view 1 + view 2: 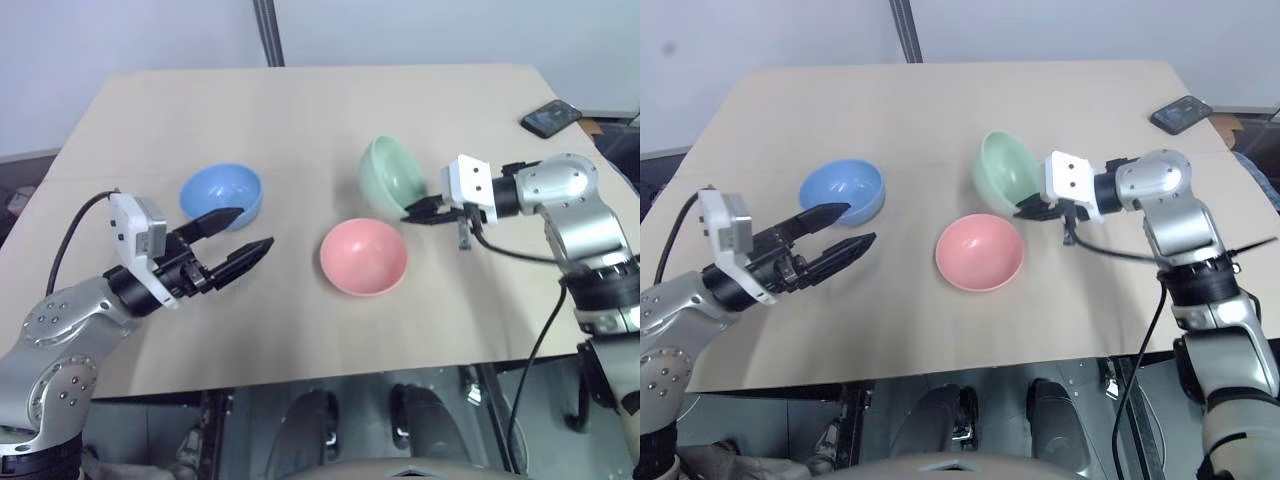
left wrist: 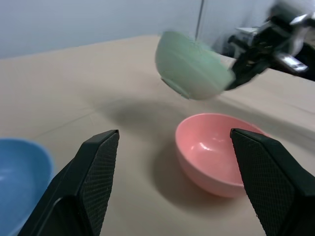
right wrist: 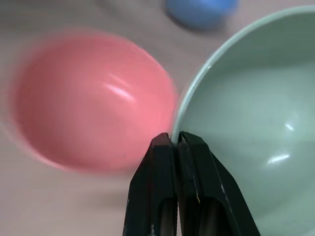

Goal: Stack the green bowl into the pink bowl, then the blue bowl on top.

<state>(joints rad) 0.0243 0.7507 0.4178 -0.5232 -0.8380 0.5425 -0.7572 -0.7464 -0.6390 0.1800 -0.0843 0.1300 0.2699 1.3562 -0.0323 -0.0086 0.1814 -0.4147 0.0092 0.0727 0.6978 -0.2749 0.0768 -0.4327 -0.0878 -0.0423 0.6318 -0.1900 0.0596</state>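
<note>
Left end effector (image 1: 248, 232) level, fingers spread, right end effector (image 1: 415, 213) pinching tilted green bowl (image 1: 390, 172)

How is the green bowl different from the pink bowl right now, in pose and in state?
The green bowl is lifted off the table and tilted on its side; the pink bowl sits upright on the table. The right gripper is shut on the green bowl's rim, while nothing touches the pink bowl. They differ in colour. Both are small, round, plain, empty bowls that look alike in size.
</note>
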